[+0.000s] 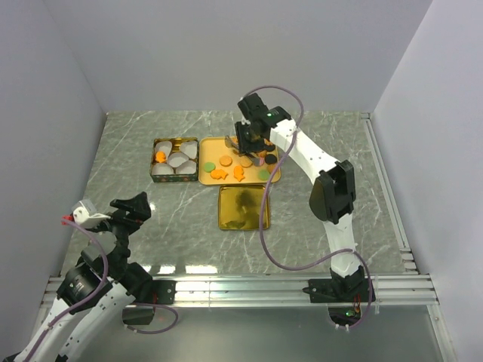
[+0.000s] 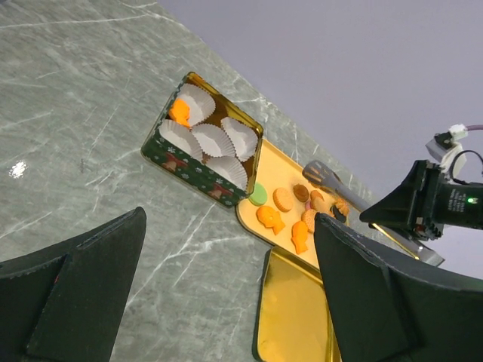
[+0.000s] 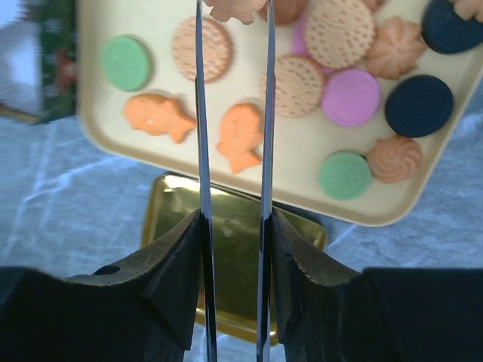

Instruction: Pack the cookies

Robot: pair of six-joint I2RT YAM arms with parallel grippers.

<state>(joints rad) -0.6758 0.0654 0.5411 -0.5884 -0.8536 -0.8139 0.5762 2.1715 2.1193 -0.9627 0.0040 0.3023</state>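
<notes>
Several cookies (image 1: 226,161), orange, green, pink and dark, lie on a cream tray (image 1: 213,143). My right gripper (image 1: 253,136) hovers over the tray's far part and is shut on metal tongs (image 3: 200,113). The tong tips pinch a pale orange cookie (image 3: 235,9) at the top edge of the right wrist view. Fish-shaped cookies (image 3: 240,137) lie below the blades. A green tin (image 1: 175,158) left of the tray holds white paper cups and one orange cookie (image 1: 160,157). My left gripper (image 1: 132,207) is open and empty at the near left, well apart from the tin (image 2: 202,139).
A gold lid (image 1: 241,206) lies upturned on the marble table just in front of the tray; it also shows in the left wrist view (image 2: 294,309). Grey walls close in the table on three sides. The right arm's cable loops over the lid's right side.
</notes>
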